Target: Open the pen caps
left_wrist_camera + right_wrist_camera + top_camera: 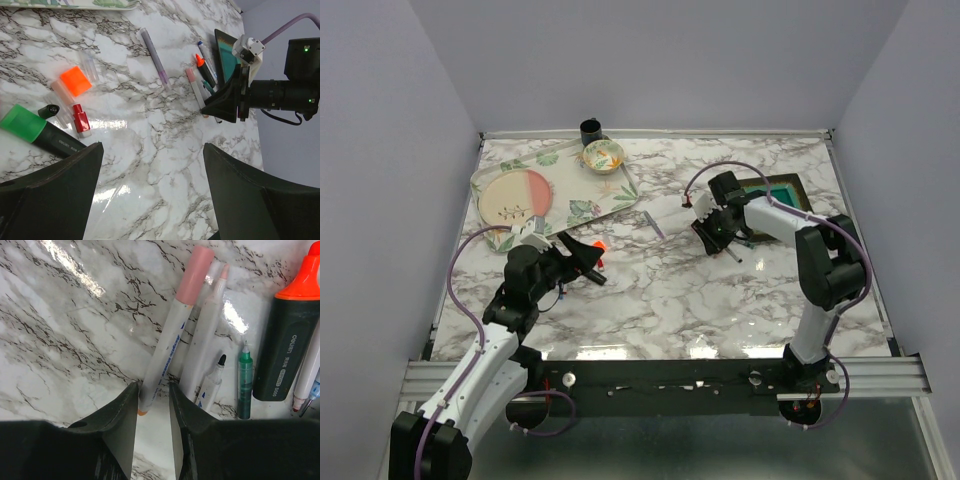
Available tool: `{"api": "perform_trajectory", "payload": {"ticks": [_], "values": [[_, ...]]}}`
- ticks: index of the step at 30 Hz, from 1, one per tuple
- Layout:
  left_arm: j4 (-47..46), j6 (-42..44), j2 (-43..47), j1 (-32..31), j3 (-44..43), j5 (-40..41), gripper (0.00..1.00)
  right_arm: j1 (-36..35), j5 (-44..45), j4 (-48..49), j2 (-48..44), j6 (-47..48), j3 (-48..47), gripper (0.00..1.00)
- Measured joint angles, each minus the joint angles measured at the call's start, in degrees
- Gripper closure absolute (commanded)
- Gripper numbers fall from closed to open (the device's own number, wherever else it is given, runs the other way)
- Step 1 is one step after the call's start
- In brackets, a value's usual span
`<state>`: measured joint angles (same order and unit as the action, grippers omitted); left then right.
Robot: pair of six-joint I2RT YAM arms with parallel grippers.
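My right gripper [153, 387] stands partly open around the tail end of a white pen [167, 335] that wears a pink cap [196, 269]. The pen touches the left finger, with a gap to the right one. Beside it lie a white pen [207, 325], a black-tipped marker [212, 377], a green pen [244, 385] and a black highlighter [285, 355] with an orange end. My left gripper [152, 147] is wide open over bare marble. Ahead of it lie a loose orange cap [75, 80], a red cap [80, 119], a black cap [48, 110] and a green-capped highlighter [35, 131].
A floral tray [620, 195] at the back left carries a pink plate [515, 198] and a small bowl [603, 155]. A black cup [590, 128] stands behind it. A teal tray [790, 190] lies under the right arm. A grey-purple pen [155, 57] lies mid-table.
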<state>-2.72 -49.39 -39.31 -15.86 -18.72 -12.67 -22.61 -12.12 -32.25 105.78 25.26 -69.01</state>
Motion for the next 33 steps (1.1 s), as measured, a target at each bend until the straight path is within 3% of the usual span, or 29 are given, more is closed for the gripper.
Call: {"api": "perform_trajectory", "payload": {"ticks": [8, 11, 12, 14, 24, 33], "values": [[-0.2, -0.09, 0.0, 0.0, 0.02, -0.09, 0.1, -0.02, 0.63, -0.11, 0.74, -0.2, -0.33, 0.68], [-0.39, -0.42, 0.0, 0.0, 0.17, -0.15, 0.1, -0.11, 0.96, -0.13, 0.85, -0.22, -0.48, 0.83], [-0.81, -0.87, 0.0, 0.0, 0.35, -0.46, 0.1, -0.26, 1.31, -0.24, 0.96, -0.37, -0.61, 0.92], [-1.38, -1.57, 0.0, 0.0, 0.7, -0.9, 0.1, -0.44, 1.64, -0.44, 1.2, -0.39, -0.98, 0.99], [-12.55, -10.01, -4.22, -1.03, 5.38, -3.5, 0.1, -1.07, 1.2, -1.36, 1.49, -1.25, -1.77, 1.0], [-30.29, -17.66, -22.12, -7.1, 7.04, -3.61, 0.11, -1.31, -12.57, -4.31, -1.44, -1.64, -1.77, 1.0]]}}
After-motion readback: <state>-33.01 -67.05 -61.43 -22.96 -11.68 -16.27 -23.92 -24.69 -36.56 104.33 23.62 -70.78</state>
